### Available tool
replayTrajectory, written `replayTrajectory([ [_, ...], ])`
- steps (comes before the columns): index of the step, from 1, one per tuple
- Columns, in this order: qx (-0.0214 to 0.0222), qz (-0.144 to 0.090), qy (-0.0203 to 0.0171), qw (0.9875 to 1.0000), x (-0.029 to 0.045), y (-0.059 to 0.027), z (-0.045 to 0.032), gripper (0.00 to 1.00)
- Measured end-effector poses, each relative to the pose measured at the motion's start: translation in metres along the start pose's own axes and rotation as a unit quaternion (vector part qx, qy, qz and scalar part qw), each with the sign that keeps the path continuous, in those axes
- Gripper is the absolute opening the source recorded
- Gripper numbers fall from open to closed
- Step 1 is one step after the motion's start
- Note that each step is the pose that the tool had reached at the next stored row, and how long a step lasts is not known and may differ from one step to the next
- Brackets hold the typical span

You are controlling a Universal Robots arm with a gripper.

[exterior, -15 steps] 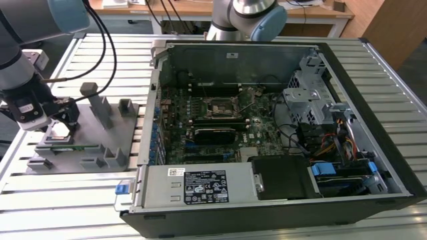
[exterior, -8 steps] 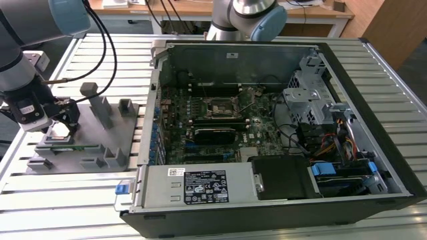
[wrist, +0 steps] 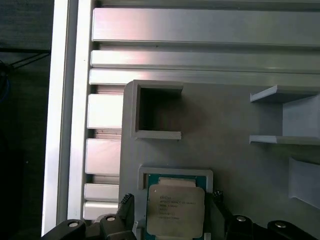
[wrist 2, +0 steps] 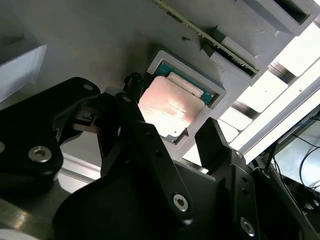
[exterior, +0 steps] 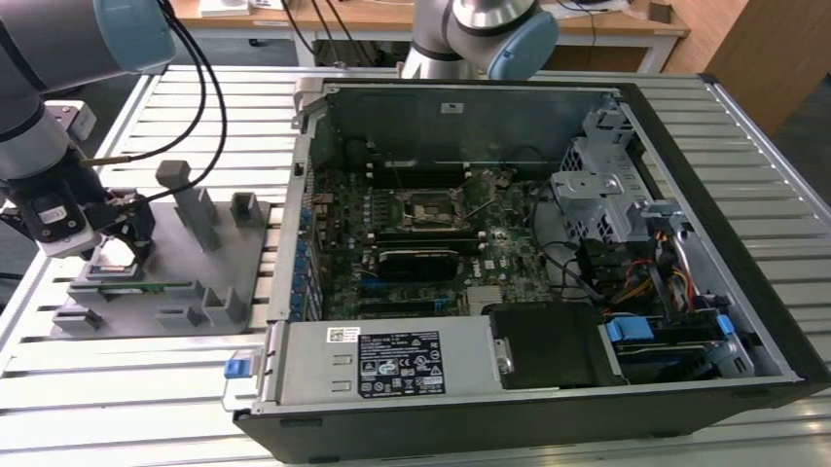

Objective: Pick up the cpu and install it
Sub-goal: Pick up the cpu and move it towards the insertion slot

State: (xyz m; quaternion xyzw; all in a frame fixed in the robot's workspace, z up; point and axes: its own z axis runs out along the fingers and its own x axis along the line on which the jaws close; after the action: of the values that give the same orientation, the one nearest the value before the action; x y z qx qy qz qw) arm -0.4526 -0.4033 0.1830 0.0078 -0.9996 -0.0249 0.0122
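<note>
Silvery cpu in grey holder, tool vertical over it, spread wide w/ fingers either side

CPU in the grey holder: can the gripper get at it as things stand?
Probably yes: the cpu lies uncovered in the grey holder, fingers of the open gripper flanking it, nothing between.

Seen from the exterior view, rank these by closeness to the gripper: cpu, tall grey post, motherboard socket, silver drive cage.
1. cpu, right under the gripper.
2. tall grey post, on the same fixture.
3. motherboard socket, inside the case.
4. silver drive cage, case's far side.
</note>
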Motion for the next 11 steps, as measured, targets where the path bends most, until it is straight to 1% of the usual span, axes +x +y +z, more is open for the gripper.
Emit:
replayTrajectory([
  [11, 0.0000, 0.009, -0.0004, 1.0000, 0.0001, 0.0000, 0.0001, 0.69],
])
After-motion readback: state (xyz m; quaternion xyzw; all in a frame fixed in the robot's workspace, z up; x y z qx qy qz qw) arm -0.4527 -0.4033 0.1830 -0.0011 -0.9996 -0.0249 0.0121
